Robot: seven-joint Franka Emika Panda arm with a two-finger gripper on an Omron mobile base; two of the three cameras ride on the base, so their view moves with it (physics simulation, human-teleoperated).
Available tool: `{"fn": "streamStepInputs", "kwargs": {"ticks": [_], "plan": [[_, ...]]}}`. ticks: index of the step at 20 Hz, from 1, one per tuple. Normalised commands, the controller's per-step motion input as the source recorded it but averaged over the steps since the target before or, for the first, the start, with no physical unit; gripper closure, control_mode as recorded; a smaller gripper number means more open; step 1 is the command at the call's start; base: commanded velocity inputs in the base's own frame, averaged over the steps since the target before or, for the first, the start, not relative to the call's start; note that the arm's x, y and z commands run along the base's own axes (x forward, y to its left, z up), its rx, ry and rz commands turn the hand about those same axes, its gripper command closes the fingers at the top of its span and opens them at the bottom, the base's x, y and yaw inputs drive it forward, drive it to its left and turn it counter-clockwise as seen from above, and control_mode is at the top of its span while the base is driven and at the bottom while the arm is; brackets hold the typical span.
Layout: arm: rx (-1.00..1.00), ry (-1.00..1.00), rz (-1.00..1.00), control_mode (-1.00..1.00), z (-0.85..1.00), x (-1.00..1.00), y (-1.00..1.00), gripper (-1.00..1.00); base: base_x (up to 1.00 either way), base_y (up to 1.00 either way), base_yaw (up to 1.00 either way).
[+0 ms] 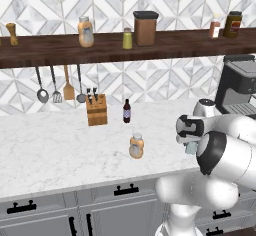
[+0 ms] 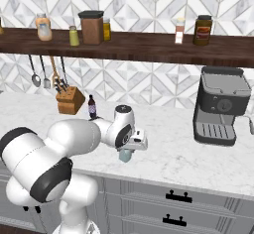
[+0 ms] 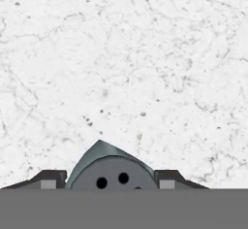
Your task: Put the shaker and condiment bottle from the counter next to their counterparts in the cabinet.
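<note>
The small pale blue-grey shaker point(image 1: 190, 148) point(image 2: 125, 154) stands on the white marble counter near its front edge. My gripper point(image 1: 190, 142) point(image 2: 127, 149) point(image 3: 107, 178) reaches down over it. In the hand view the shaker's grey cap point(image 3: 114, 172) sits between the two fingertips, and both pads press its sides. The squat orange condiment bottle point(image 1: 136, 146) stands on the counter to the left of the shaker. Up on the dark wooden cabinet shelf point(image 1: 50, 50) point(image 2: 149, 47) stand the counterparts: an orange bottle point(image 1: 85, 32) point(image 2: 43, 28) and a yellow-green shaker point(image 1: 127, 39) point(image 2: 74, 36).
A knife block point(image 1: 96, 110) point(image 2: 69, 100) and a slim dark bottle point(image 1: 127, 111) point(image 2: 92, 107) stand at the counter's back. A coffee machine point(image 1: 240, 87) point(image 2: 221, 106) stands at the right. On the shelf a brown canister point(image 1: 145, 28) point(image 2: 91, 28) stands beside the yellow-green shaker. Utensils point(image 1: 55, 85) hang below.
</note>
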Motion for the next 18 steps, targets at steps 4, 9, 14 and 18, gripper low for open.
{"fn": "streamStepInputs", "kwargs": {"ticks": [4,9,14,18], "plan": [[0.03,0.00,0.00,-1.00,0.07,0.00,0.00,1.00,0.00,0.00,0.00],[0.01,0.00,0.00,-1.00,0.28,0.00,0.00,1.00,0.00,0.00,0.00],[0.00,-0.03,0.00,-1.00,0.27,0.00,0.06,1.00,0.00,0.00,0.00],[0.00,-0.02,0.00,-1.00,0.31,0.00,0.04,1.00,0.00,0.00,0.00]]}}
